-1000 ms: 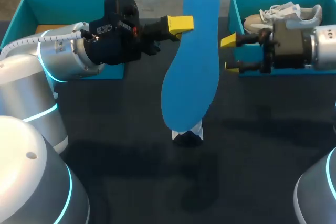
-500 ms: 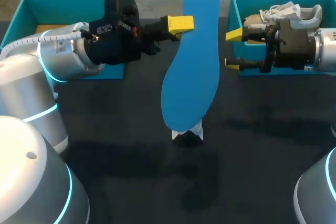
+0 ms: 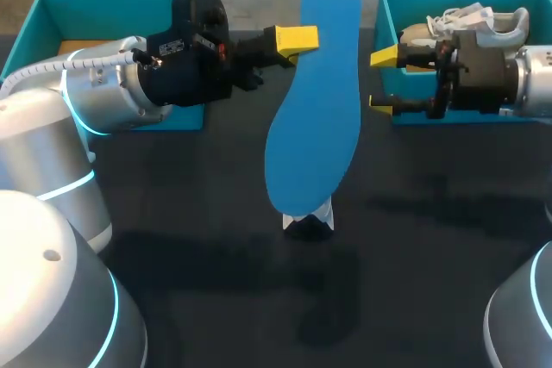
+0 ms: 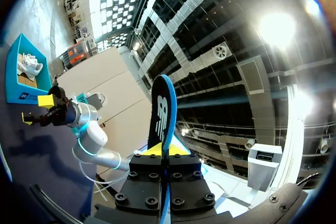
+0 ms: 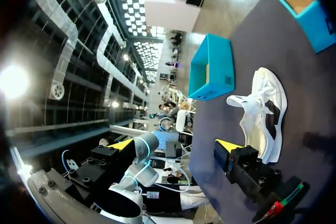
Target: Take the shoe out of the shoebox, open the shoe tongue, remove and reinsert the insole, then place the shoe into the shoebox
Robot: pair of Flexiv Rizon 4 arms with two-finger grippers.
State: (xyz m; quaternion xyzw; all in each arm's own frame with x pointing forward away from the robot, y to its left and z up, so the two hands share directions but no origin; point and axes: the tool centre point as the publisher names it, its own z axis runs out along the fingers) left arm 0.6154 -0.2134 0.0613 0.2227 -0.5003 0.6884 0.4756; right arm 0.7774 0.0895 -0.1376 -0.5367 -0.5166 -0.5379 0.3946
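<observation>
Clamping upright insole (image 3: 315, 109), left claw (image 3: 300, 40)

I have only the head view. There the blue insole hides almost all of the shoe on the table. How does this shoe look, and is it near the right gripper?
Observer: In the right wrist view the shoe is white with a dark patch. It lies on the table with loose laces, ahead of the right gripper, which is open and does not touch it.
Operator: Is the left gripper truly holding the insole from both sides?
Observer: Yes. The left wrist view shows the insole edge-on, standing between the fingers of the left gripper, which press it from both sides.
</observation>
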